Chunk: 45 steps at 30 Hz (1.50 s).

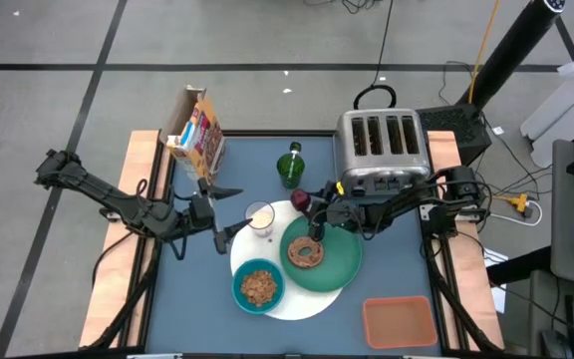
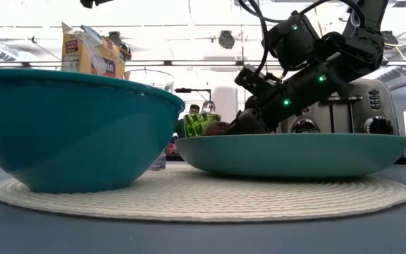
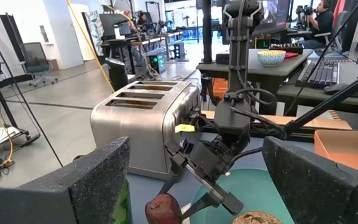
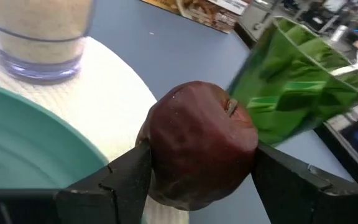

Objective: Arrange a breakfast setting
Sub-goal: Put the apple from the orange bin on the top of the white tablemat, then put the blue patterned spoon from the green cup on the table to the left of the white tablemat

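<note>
A white round mat (image 1: 302, 299) carries a green plate (image 1: 339, 261) with a brown bagel (image 1: 305, 252), a teal bowl (image 1: 258, 286) of cereal and a small clear glass (image 1: 260, 217). My right gripper (image 1: 312, 207) holds a dark-red fruit (image 4: 201, 152) at the plate's far left rim, beside the glass (image 4: 39, 37). My left gripper (image 1: 227, 214) is wide open and empty, just left of the glass. No spoon shows. My right gripper pinches the dark-red fruit's two opposite sides (image 4: 157, 162) between its two fingers (image 4: 114, 177). The fingers come from the table's right, slanting down. The stem dimple (image 4: 232, 106) faces up and away. The plate's rim (image 2: 217, 141) hides whether the fruit's underside touches the mat.
A silver toaster (image 1: 384, 150) stands at the far right, a green bottle (image 1: 290, 167) far of the fruit, a cereal box (image 1: 195, 135) at the far left, and an orange tray (image 1: 399, 321) at the near right.
</note>
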Tool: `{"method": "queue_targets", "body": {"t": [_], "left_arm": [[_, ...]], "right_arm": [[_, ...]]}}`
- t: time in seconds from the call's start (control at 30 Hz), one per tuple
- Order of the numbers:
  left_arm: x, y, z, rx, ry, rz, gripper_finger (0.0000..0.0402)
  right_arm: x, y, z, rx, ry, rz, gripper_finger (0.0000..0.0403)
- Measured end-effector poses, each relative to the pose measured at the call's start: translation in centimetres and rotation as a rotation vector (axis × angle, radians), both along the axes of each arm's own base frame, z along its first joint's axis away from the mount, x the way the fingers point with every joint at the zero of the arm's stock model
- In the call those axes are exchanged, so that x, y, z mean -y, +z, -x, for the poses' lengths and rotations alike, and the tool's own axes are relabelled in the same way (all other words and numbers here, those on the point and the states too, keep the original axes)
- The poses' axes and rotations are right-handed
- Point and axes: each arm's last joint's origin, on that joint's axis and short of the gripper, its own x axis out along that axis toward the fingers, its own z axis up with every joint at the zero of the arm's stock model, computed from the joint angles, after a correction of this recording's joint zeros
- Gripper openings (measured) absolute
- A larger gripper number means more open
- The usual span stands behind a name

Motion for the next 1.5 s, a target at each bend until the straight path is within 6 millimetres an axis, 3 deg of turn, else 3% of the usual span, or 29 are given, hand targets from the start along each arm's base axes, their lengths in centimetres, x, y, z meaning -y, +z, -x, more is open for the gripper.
{"method": "queue_targets", "body": {"t": [0.2, 0.47, 0.77, 1.27, 1.5], "left_arm": [[0.0, 0.0, 0.0, 0.000, 0.000, 0.000, 0.0372], [0.0, 0.0, 0.0, 0.000, 0.000, 0.000, 0.0372], [0.0, 0.0, 0.0, 0.000, 0.000, 0.000, 0.0372], [0.0, 0.0, 0.0, 0.000, 0.000, 0.001, 0.0372], [0.0, 0.0, 0.0, 0.000, 0.000, 0.001, 0.0372]], "right_arm": [[-0.2, 0.0, -0.2, 0.008, 0.084, -0.046, 0.0285], [0.2, 0.0, -0.2, 0.009, 0.073, -0.047, 0.0324], [0.5, 0.3, -0.3, 0.037, 0.065, -0.046, 0.0325], [0.4, 2.6, -1.0, 0.277, 0.084, -0.008, 0.0325], [0.6, 5.6, -0.5, 0.420, 0.056, -0.083, 0.0325]]}}
